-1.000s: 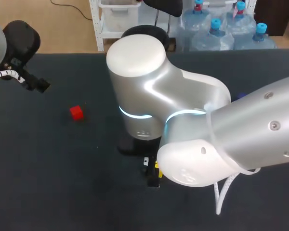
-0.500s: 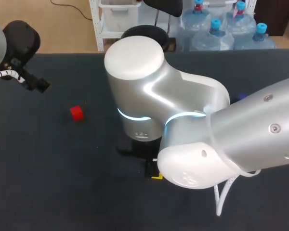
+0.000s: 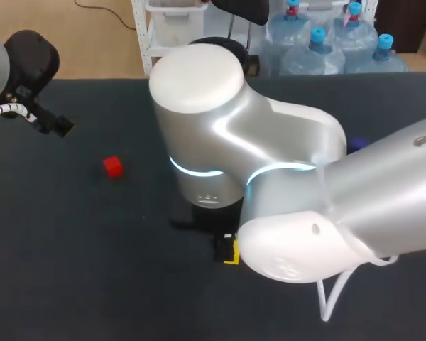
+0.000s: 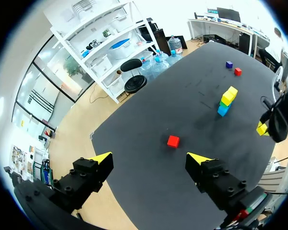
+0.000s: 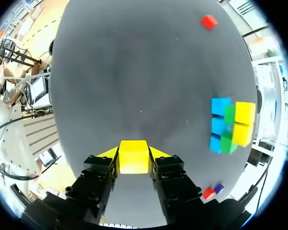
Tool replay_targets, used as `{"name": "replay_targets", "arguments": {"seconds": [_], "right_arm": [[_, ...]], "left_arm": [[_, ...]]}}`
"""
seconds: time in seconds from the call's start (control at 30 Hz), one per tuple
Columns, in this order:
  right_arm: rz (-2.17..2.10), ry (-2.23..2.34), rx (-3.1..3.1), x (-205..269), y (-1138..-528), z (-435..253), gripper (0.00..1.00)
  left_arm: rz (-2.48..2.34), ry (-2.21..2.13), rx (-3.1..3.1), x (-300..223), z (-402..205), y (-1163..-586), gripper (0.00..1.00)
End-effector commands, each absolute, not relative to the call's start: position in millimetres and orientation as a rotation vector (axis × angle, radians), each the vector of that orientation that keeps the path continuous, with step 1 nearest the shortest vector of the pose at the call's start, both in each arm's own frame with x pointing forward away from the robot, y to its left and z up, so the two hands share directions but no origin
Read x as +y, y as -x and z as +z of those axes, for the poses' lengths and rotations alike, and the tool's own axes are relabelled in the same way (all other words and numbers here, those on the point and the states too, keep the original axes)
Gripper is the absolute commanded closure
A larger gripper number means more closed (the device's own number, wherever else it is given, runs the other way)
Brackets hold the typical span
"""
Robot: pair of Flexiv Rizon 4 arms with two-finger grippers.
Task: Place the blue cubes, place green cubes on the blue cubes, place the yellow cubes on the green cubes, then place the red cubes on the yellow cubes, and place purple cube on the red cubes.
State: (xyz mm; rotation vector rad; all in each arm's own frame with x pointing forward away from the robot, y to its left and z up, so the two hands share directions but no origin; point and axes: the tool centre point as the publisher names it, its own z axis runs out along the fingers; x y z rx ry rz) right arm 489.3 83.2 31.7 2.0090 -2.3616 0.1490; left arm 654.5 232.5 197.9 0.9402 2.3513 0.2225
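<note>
Between the fingers of the right gripper (image 5: 133,153), pinched from both sides, sits a yellow cube (image 5: 133,162). Ahead and off to its side stands the blue-green-yellow stack (image 5: 229,125); I'd carry the cube high, square it up, then lower straight down.

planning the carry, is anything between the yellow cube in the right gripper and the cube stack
Nothing: the right wrist view shows bare table between the yellow cube in the right gripper and the stack.
</note>
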Motion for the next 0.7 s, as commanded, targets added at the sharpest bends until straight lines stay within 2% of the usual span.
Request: {"name": "replay_targets", "arguments": {"seconds": [0.03,0.3,0.7], "right_arm": [[0.175,-2.026,-2.392,58,-475,62,1.00],[0.301,-1.982,-2.420,19,-477,99,1.00],[0.325,-1.926,-2.432,-19,-512,98,1.00]], "left_arm": [[0.220,-0.942,2.351,233,198,-655,0.00],[0.220,-0.942,2.351,233,198,-655,0.00],[0.220,-0.942,2.351,233,198,-655,0.00]]}}
